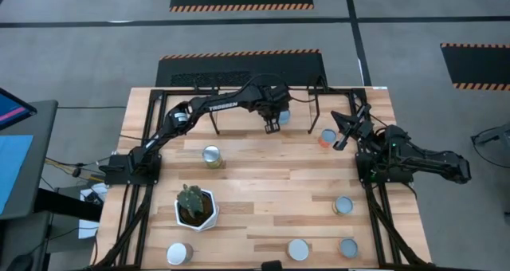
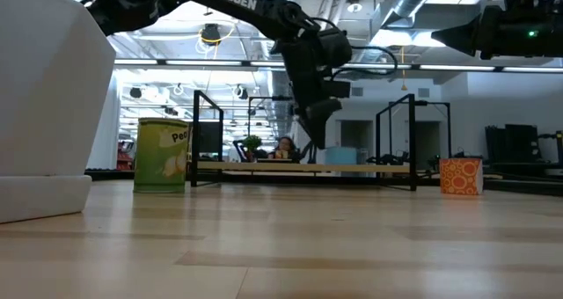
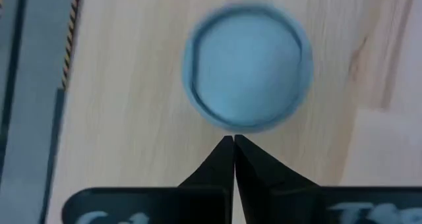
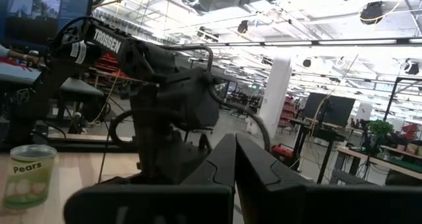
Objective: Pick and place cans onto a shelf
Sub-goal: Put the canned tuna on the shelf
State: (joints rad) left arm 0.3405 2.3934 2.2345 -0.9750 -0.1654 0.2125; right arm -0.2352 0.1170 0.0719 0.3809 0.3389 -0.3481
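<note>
The shelf point(image 1: 263, 111) is a low light-wood platform on thin black legs, standing at the far edge of the tabletop point(image 1: 263, 183), about midway along it. One can point(image 1: 284, 116) with a pale blue round top sits on the shelf; in the left wrist view point(image 3: 247, 66) its lid fills the middle of the picture, lying on the light wood. The other cans stand on the tabletop: one with an orange label point(image 1: 327, 136) near the far right corner, just off the shelf's right end; one with a yellow-green pear label point(image 1: 211, 155) left of centre; one point(image 1: 343, 205) toward the right edge; and three along the near edge point(image 1: 178, 253), point(image 1: 299, 249), point(image 1: 348, 247). A white pot with a cactus point(image 1: 195, 207) stands near the left edge.

The left arm reaches from its base at the left edge across to the shelf, its wrist bent down. The left claw point(image 1: 272, 127) hangs over the shelf just beside the blue-topped can, fingers point(image 3: 227, 159) pressed together with nothing between them; the tips point at the can's rim and are clear of it.

The right arm is folded back at the right edge, and the right claw point(image 1: 341, 140) is lifted near the orange can, fingers closed and holding nothing.
</note>
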